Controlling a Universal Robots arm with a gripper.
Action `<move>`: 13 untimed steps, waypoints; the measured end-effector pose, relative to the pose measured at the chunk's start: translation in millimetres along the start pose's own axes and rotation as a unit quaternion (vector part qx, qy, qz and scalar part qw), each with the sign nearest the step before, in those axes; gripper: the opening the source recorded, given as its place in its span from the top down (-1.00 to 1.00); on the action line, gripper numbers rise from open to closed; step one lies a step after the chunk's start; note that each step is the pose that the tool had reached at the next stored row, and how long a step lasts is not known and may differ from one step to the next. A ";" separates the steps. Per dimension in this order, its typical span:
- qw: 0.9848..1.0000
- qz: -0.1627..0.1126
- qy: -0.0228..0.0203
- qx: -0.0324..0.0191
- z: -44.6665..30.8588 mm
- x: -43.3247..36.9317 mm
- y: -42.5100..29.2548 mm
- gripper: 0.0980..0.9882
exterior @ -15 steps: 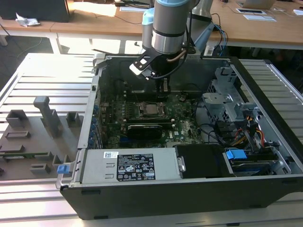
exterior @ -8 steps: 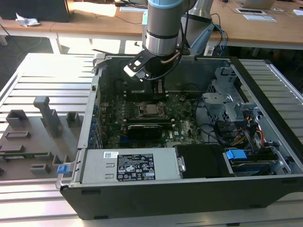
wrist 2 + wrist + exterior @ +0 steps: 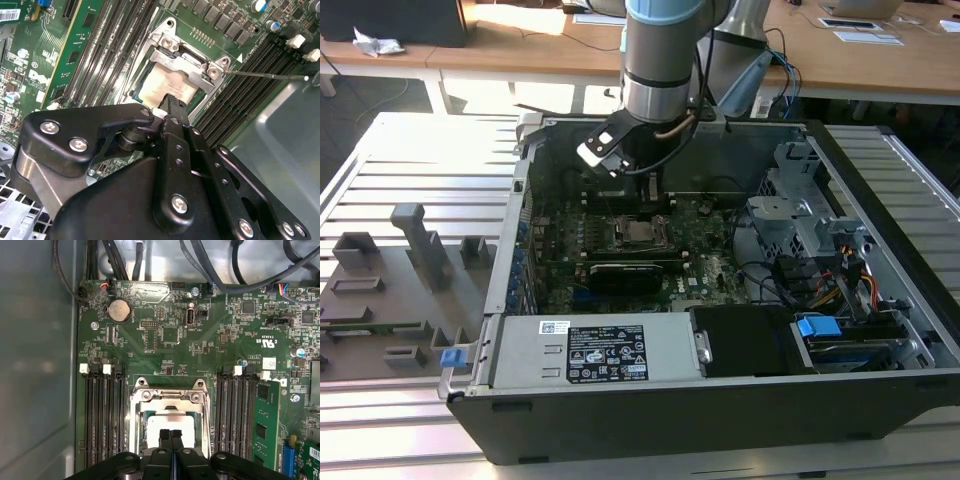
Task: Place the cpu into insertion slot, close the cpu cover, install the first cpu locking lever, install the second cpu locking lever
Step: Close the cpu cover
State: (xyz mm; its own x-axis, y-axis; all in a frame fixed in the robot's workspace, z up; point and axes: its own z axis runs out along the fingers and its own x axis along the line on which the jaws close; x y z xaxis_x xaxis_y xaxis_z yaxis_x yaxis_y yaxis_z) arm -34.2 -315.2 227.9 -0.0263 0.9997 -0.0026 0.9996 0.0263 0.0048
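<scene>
Jaws of the black gripper (image 3: 170, 434), closed on nothing, cover part of the silvery-grey square cpu (image 3: 170, 420) in the first wrist view.

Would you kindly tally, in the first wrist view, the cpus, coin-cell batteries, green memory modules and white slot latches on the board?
cpu: 1
coin-cell battery: 1
green memory module: 1
white slot latches: 4
Total: 7

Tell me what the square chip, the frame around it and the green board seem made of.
The cpu looks metal-topped: flat, pale silvery, matte. The cpu cover around it seems stamped sheet metal, brighter, with sharp highlights and screw heads. The motherboard looks like glossy green-lacquered circuit board, probably fibreglass.
</scene>
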 end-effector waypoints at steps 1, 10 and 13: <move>1.000 0.000 0.000 0.000 1.7 0.0 -1.1 0.98; 1.000 0.000 0.000 0.000 10.8 0.8 -29.0 0.98; 1.000 0.000 0.000 0.000 14.3 0.9 -34.3 0.98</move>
State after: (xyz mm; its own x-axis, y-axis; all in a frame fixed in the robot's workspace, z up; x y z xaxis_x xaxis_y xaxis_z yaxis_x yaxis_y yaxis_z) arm -68.5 -315.2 213.5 -0.0263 0.9997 -0.0025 0.9996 0.0263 0.0048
